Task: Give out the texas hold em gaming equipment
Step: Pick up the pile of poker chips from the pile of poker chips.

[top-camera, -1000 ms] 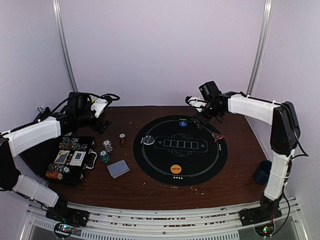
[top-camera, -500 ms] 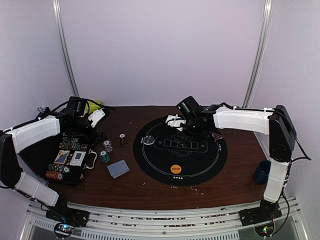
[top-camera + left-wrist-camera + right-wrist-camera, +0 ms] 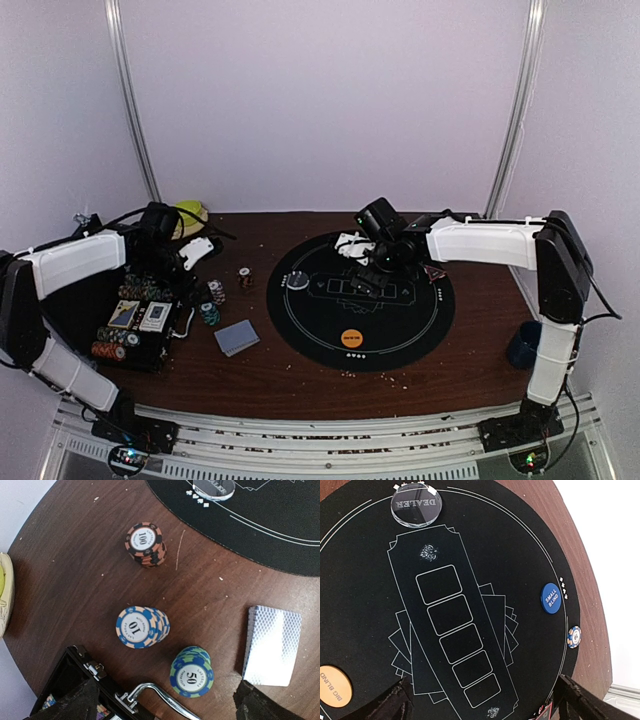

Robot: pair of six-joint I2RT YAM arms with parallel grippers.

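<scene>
- We see three stacks of poker chips on the bare wood left of the black mat (image 3: 520, 540). The stack marked 100 (image 3: 145, 544) is farthest. The stack marked 10 (image 3: 140, 626) is nearer and leans over. The stack marked 50 (image 3: 192, 671) is nearest.
- The deck of cards (image 3: 272, 645) lies face down, just near and right of the 50 stack, apart from it.
- On the mat, the clear dealer button (image 3: 416, 504) sits at the left rim and the orange big blind disc (image 3: 351, 338) at the near side.
- In the right wrist view, the blue small blind disc (image 3: 551, 597) lies close to the mat's rim. A single chip (image 3: 574, 637) rests at the rim beside it.
- The five printed card boxes on the mat hold no cards.
- We find the left gripper (image 3: 197, 250) above the chip stacks, its fingers spread wide and holding nothing.
- The right gripper (image 3: 355, 247) hangs over the far part of the mat, its fingers also spread wide and bare.
- The open chip case (image 3: 140, 320), with chips and cards inside, stands left of the stacks.
- A dark blue mug (image 3: 522, 343) is at the table's near right edge.
</scene>
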